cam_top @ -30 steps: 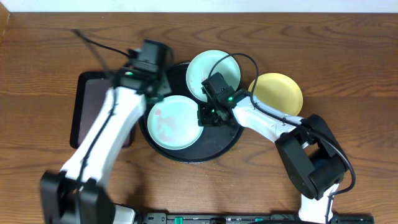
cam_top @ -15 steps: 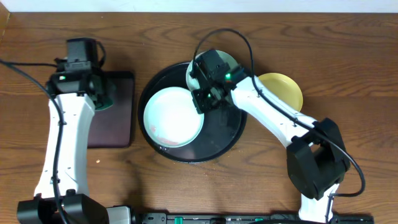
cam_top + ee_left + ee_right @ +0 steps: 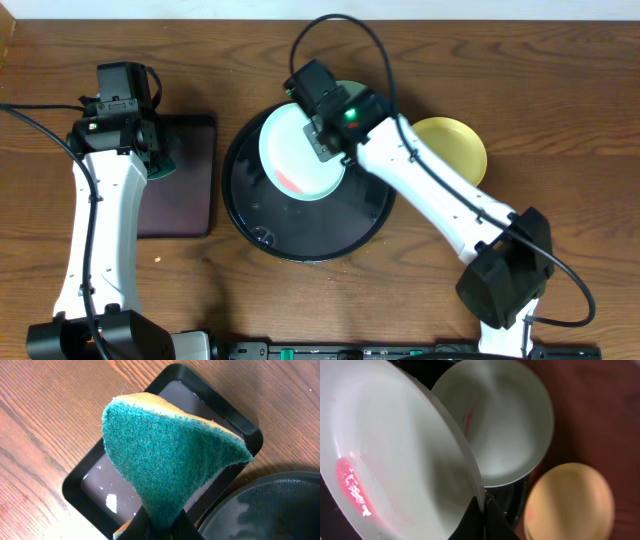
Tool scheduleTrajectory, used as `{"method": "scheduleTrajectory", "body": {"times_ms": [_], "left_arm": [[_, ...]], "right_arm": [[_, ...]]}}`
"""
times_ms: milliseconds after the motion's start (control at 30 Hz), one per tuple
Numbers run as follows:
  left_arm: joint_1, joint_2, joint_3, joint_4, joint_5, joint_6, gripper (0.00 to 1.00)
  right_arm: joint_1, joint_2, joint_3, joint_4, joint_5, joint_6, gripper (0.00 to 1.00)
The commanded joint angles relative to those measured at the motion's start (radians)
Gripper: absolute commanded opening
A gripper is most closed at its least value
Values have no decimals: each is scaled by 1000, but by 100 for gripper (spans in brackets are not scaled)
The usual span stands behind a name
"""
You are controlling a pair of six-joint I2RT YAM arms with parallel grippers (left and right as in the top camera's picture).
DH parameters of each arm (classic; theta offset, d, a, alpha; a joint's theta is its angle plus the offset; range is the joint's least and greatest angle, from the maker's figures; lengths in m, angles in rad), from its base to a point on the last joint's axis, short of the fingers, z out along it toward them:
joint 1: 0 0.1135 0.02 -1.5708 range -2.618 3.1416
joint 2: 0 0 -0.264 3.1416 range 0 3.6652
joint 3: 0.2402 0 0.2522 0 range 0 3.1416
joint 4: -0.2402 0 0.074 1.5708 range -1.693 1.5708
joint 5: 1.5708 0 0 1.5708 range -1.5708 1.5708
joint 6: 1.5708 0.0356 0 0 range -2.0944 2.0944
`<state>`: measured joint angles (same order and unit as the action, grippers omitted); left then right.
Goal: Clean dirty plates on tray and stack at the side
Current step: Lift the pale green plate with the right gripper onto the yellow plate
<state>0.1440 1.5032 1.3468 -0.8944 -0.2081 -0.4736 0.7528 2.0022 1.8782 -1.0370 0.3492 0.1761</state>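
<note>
Mint plate [image 3: 298,152], pinched by the right gripper [image 3: 482,506], hangs over the tray [image 3: 300,238]; the left gripper [image 3: 158,529] clamps the sponge [image 3: 170,455] left of the tray.

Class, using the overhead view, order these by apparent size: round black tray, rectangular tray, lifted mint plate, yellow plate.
1. round black tray
2. rectangular tray
3. lifted mint plate and yellow plate, unranked: the mint one looks bigger, but it is held up nearer the camera, and the yellow one is partly hidden.
</note>
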Motion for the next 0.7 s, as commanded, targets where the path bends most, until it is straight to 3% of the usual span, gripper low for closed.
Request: {"method": "scheduleTrajectory", "body": {"times_ms": [0, 300, 667], "left_arm": [[3, 3, 5, -3, -2, 8, 7], [3, 7, 3, -2, -2, 8, 7], [3, 7, 3, -3, -2, 8, 8]], "right_arm": [[75, 4, 46, -10, 263, -21, 1], [190, -5, 76, -10, 663, -21, 1], [196, -69, 109, 39, 693, -21, 1]]}}
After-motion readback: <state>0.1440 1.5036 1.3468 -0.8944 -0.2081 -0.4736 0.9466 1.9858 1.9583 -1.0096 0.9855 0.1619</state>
